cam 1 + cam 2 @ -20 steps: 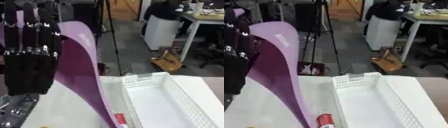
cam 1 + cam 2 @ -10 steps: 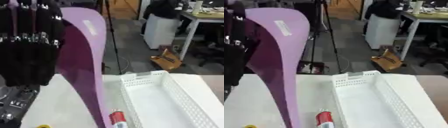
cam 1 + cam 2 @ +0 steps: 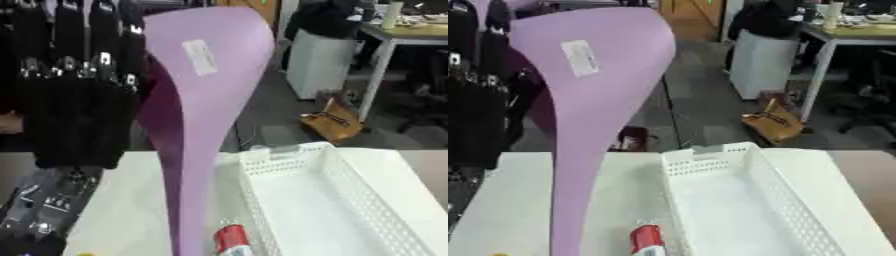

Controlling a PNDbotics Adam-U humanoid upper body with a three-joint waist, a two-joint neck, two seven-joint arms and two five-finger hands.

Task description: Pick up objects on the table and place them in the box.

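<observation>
Left hand (image 3: 74, 95) has raised the purple shoehorn (image 3: 206, 100) higher; basket (image 3: 350, 200) unchanged

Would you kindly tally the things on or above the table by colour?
Purple: 1, the long curved purple piece beside the left hand
White: 1, the basket
Red and white: 1, the small tube
Yellow: 1, the thing at the bottom edge of view
Total: 4

Soft, even indoor light, overall blur, no hard shadows, dim background beyond the pale table (image 3: 527, 210).
</observation>
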